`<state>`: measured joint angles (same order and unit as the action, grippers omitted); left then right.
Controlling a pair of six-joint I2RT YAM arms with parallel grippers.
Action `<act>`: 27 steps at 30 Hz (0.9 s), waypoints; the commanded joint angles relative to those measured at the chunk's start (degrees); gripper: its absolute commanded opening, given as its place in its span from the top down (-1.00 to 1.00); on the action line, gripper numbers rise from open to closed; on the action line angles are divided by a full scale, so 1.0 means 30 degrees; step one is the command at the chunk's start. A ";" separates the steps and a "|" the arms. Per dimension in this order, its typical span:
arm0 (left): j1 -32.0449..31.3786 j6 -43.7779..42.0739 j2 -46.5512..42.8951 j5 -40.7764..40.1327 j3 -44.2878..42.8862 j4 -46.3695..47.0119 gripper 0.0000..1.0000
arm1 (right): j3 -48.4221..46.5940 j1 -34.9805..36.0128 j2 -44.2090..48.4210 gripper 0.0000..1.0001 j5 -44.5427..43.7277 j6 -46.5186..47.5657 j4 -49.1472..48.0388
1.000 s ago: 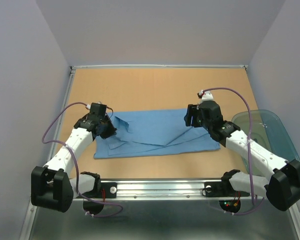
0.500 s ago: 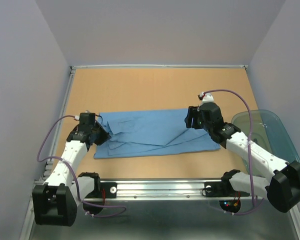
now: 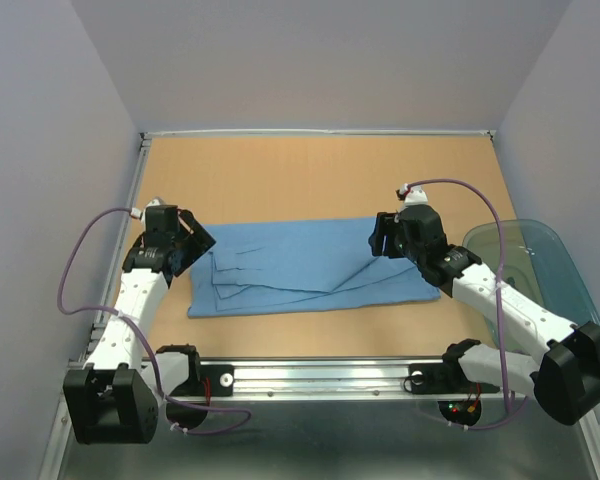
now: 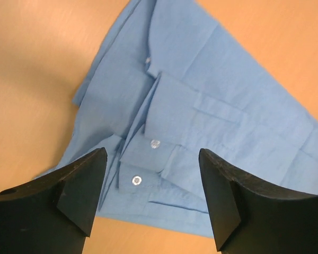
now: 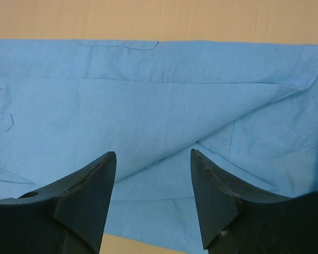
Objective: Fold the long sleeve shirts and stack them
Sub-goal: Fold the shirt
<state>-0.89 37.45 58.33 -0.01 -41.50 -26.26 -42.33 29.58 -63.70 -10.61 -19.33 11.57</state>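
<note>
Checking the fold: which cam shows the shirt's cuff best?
Left wrist: the cuff is close up, its buttons clear. Top shows the whole shirt, cuff too small. Right wrist shows only plain folds.

A tan, wood-toned table (image 3: 310, 170) is sitting boxed in on three sides. A plain grey-lilac back wall (image 3: 320, 60) is rising behind it, while a left wall (image 3: 40, 150) and a right wall (image 3: 570, 120) of the same shade are slanting in. A thin white strip (image 3: 320, 131) is running along the far edge, a metal rail (image 3: 320, 372) is spanning the near one, and soft light is falling evenly throughout.
</note>
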 commanded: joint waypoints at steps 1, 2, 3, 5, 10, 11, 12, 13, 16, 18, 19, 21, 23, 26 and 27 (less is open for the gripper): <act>-0.0260 -0.1585 -0.0545 0.0966 -0.1871 0.0576 -0.62 | 0.0017 -0.0135 -0.0180 -0.26 0.0313 -0.0965 -0.0518; -0.0465 -0.1789 -0.0458 0.1521 -0.1784 0.0957 -0.61 | -0.0215 -0.0135 -0.0472 -0.23 0.1011 -0.1287 -0.0605; -0.0931 -0.1762 -0.0341 0.2890 -0.1609 0.1483 -0.58 | -0.0334 -0.0135 -0.1113 -0.22 0.1511 -0.1928 -0.0780; -0.1460 -0.1470 0.0302 0.3983 -0.0849 0.3152 -0.51 | -0.0422 -0.0135 -0.1819 -0.18 0.3792 -0.2751 -0.2094; -0.2868 0.0051 0.2206 0.4749 0.0849 0.7423 -0.38 | 0.0893 -0.0135 -0.4714 -0.12 0.8949 -0.6646 -0.7860; -0.2869 0.0258 0.2905 0.4750 0.1056 0.8015 -0.30 | 0.1621 -0.0106 -0.5245 -0.11 1.0320 -0.7783 -1.0453; -0.2869 0.0492 0.3289 0.4750 0.1261 0.8543 -0.28 | 0.1628 -0.0105 -0.5685 -0.11 1.0827 -0.7794 -1.1697; -0.2869 0.0843 0.3699 0.4547 0.1524 0.9303 -0.26 | 0.2121 -0.0105 -0.6125 -0.11 1.1064 -0.8635 -1.2637; -0.2840 0.1428 0.5310 0.4283 0.1936 1.0158 -0.25 | 0.2447 -0.0134 -0.8175 -0.11 1.0806 -0.8879 -1.3994; -0.2723 0.1665 0.6482 0.4193 0.2141 1.0276 -0.25 | 0.2886 -0.0483 -0.9027 -0.11 0.9809 -0.8878 -1.4111; -0.2636 0.1782 0.6776 0.4164 0.2403 1.0364 -0.25 | 0.3149 -0.0747 -0.9146 -0.11 0.9575 -0.8965 -1.4199; -0.2343 0.2222 0.7188 0.4309 0.2872 1.0861 -0.24 | 0.4174 -0.2034 -0.9002 -0.10 0.9047 -0.9171 -1.4346; -0.2050 0.2515 0.7131 0.4223 0.3576 1.1390 -0.23 | 0.4906 -0.3146 -0.8448 -0.10 0.8782 -0.9026 -1.4317; -0.1698 0.2663 0.6897 0.3988 0.4017 1.1449 -0.22 | 0.5758 -0.5344 -0.7011 -0.11 0.8402 -0.8148 -1.3996; -0.1639 0.2663 0.6780 0.3901 0.4133 1.1420 -0.21 | 0.5672 -0.6219 -0.6747 -0.11 0.8226 -0.7885 -1.3356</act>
<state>-6.98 44.97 79.75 14.33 -31.40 7.38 -27.73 18.37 -88.44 17.87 -45.74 -27.86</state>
